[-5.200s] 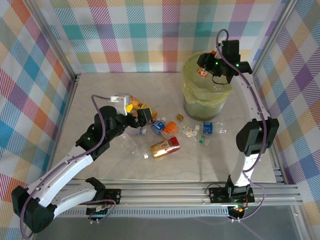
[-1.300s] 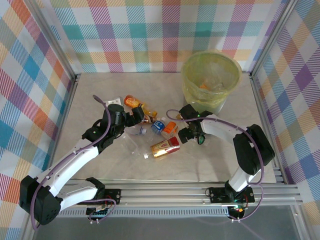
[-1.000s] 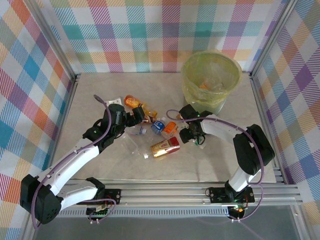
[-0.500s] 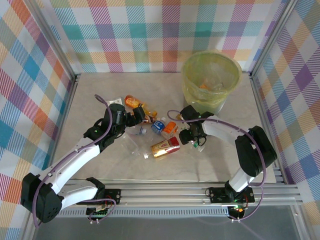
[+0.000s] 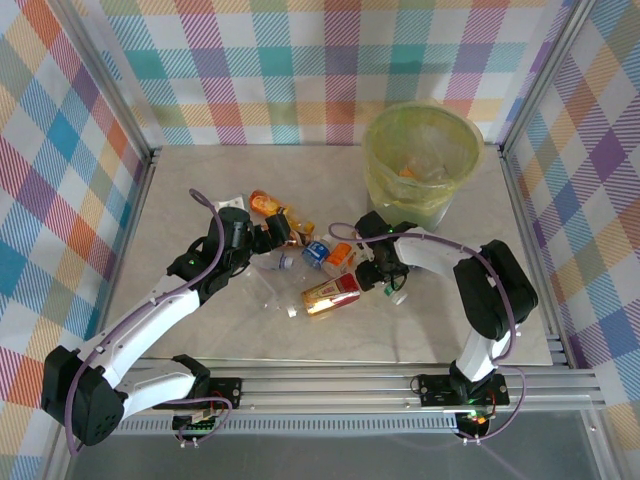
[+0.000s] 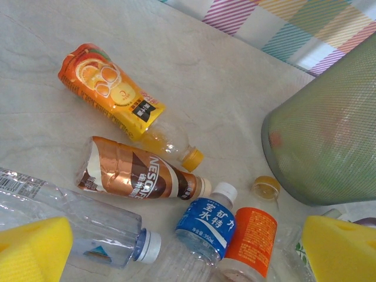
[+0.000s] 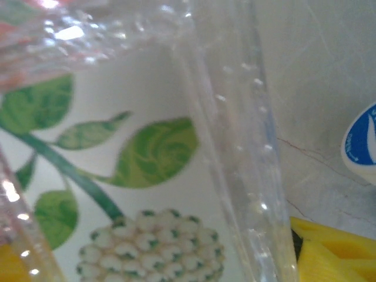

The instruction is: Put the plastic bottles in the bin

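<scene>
Though clear, leaf-printed, white-flowered plastic bottle (image 7: 147,158)

The table (image 5: 200,330) has a pale, marble-patterned top. Multicolour plaid panels (image 5: 280,70) enclose it on the left, far and right sides. Aluminium posts (image 5: 100,78) stand at the corners. An aluminium rail (image 5: 330,385) runs along the near edge.
</scene>
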`<state>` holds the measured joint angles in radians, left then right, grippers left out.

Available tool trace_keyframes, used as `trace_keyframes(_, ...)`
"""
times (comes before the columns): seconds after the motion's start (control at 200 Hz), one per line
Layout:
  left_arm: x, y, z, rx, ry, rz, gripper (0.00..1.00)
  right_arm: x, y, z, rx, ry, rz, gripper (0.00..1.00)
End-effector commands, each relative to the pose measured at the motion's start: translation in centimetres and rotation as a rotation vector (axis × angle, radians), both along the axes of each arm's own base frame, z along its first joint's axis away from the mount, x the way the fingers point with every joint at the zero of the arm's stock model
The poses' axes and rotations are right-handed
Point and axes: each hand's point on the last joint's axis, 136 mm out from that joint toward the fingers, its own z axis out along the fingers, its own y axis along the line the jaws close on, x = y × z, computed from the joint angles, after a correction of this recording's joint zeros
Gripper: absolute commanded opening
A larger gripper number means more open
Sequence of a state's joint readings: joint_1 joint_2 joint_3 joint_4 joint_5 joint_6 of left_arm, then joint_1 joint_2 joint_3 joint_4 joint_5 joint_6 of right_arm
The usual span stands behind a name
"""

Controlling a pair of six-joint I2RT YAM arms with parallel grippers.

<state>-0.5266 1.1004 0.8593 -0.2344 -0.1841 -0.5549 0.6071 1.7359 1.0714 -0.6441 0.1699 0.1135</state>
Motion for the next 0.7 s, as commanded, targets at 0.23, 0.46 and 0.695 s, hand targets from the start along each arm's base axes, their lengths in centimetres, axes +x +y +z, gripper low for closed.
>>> trace_keyframes(0.23,0.1,0.8,0.3,-0.003,-0.010,0.028,1.00,0.0,0.0,3.1,0.034,-0.034,-0.007,0.48)
trace_keyframes(0.46,0.2,0.8,0.2,-0.008,-0.009,0.026,1.00,-1.1,0.0,6.7,0.082,-0.065,-0.017,0.33)
trace_keyframes(0.695,0.2,0.7,0.2,-0.011,-0.010,0.025,1.00,-1.6,2.2,13.7,0.237,-0.163,0.013,0.30)
